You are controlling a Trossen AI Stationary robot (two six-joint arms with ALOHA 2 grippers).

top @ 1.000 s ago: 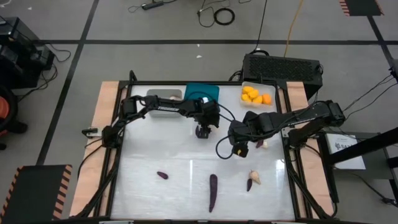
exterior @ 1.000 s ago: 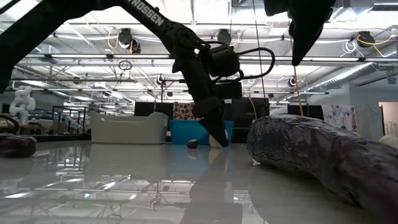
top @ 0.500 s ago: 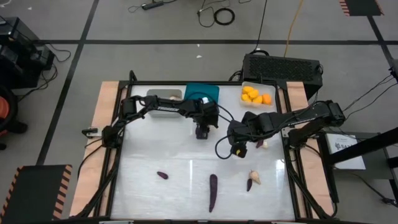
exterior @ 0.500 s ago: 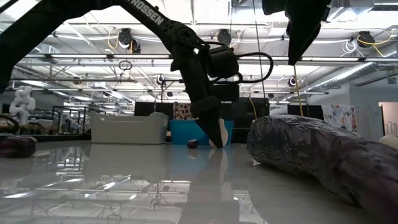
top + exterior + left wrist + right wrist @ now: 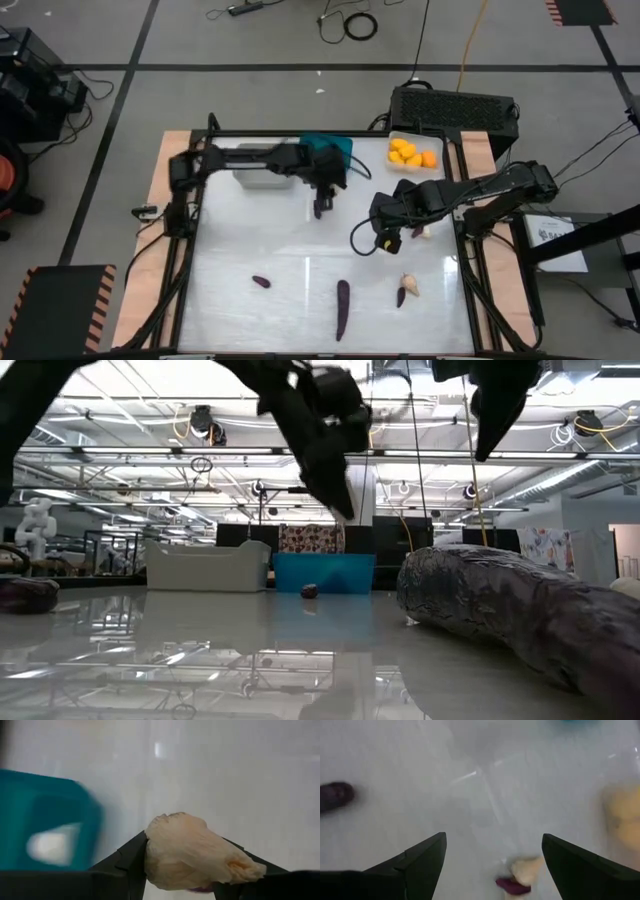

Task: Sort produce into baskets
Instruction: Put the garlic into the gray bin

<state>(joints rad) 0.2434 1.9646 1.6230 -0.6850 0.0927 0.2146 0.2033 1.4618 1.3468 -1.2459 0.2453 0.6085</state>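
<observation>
Teal rectangular plastic tub sits at the desk's far edge up top, our left end effector just beside it. Left wrist: it's clamped on a pale beige garlic-like bulb. Right wrist: our right end effector hangs wide open, holding nothing.

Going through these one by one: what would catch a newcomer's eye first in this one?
The left pincer, raised above the table near the teal basket, grips a pale garlic bulb. In the low view, a big purple vegetable fills the foreground right. The clear basket at the back right holds bright orange fruits, and the right pincer hangs open nearby.
</observation>
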